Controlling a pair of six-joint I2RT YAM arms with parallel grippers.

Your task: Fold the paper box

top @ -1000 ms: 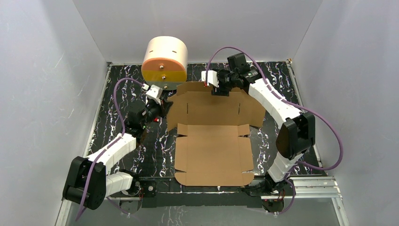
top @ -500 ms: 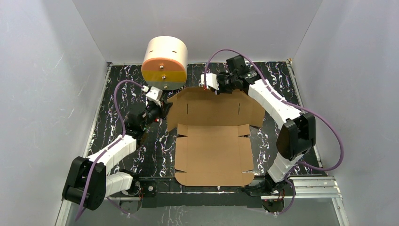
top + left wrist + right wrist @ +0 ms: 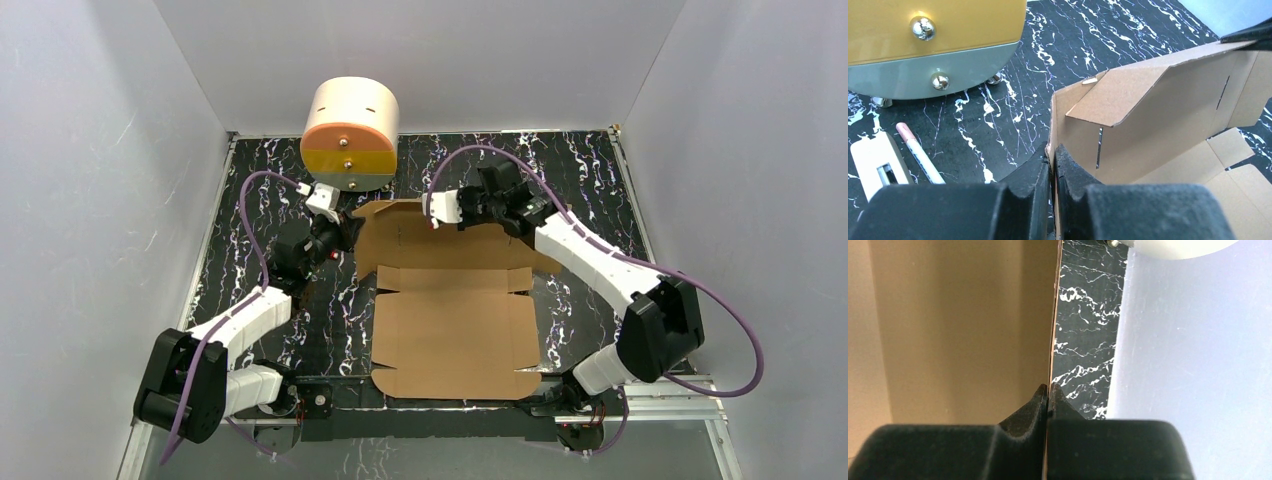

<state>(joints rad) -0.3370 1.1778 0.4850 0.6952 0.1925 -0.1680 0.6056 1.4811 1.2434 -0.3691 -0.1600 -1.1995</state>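
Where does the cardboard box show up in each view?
Top view: the cardboard box lies at centre, far panel raised.
Left wrist: right half, its edge pinched by the left hand.
Right wrist: left half, its edge pinched by the right hand.
Shared landmark: the black marbled table.

The counter [image 3: 600, 170] is a black surface with white marble veining, enclosed by a plain white back wall [image 3: 450, 60], left wall [image 3: 100, 200] and right wall [image 3: 760, 180], evenly lit, with an aluminium rail [image 3: 690, 402] along its near edge.
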